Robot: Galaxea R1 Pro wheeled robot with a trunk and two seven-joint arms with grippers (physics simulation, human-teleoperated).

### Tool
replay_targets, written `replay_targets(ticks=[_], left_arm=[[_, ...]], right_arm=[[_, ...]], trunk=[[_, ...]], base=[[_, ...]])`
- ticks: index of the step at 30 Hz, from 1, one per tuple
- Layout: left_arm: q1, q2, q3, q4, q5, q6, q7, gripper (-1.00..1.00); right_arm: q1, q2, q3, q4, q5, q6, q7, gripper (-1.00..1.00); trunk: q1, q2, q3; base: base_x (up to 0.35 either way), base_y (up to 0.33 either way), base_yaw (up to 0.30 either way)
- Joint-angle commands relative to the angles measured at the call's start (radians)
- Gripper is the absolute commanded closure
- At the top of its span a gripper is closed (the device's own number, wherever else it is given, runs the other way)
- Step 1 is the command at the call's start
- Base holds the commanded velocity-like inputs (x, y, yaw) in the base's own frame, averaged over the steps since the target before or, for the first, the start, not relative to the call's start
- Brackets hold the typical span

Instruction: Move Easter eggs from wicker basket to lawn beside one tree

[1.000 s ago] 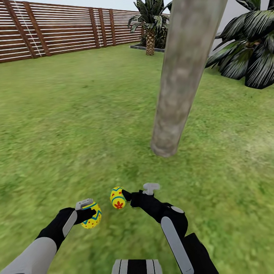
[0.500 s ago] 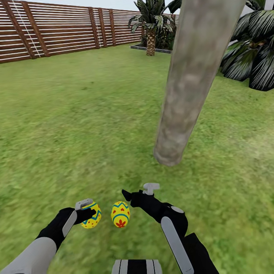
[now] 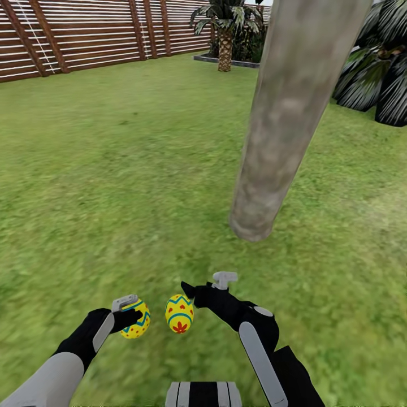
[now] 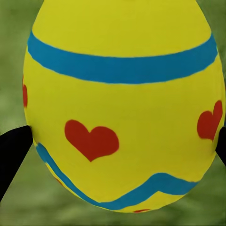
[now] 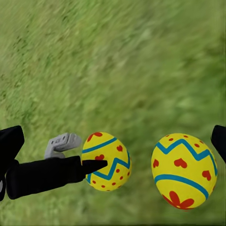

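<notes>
With one Easter egg [image 3: 180, 313] on the lawn [image 3: 113, 186] near the tree trunk [image 3: 282, 124] below the open right end effector [image 3: 188, 290], the left end effector [image 3: 131, 317], gripping the second egg [image 3: 137, 320], should lower before releasing.

loose egg [image 3: 180, 314] on lawn [image 3: 113, 169] | right of held egg [image 3: 136, 320] | tree [image 3: 282, 130] beyond

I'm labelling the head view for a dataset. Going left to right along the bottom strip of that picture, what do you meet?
Left pincer → the egg it grips → the loose egg on the lawn → right pincer, open.
</notes>
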Motion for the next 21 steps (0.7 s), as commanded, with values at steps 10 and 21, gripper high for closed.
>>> replay_targets(ticks=[10,21], left_arm=[[0.001,-0.004,-0.004,-0.001,-0.004,-0.089,0.002,1.0],[0.001,-0.006,-0.006,-0.001,-0.004,-0.123,0.005,1.0]], right_arm=[[0.0,0.0,0.0,-0.001,-0.005,0.004,-0.003,-1.0],[0.0,0.0,0.001,-0.001,-0.005,0.003,-0.003,-1.0]], trunk=[[0.004,-0.003,-0.039],[0.009,-0.005,-0.082]], base=[[0.0,0.0,0.0],[0.0,0.0,0.0]])
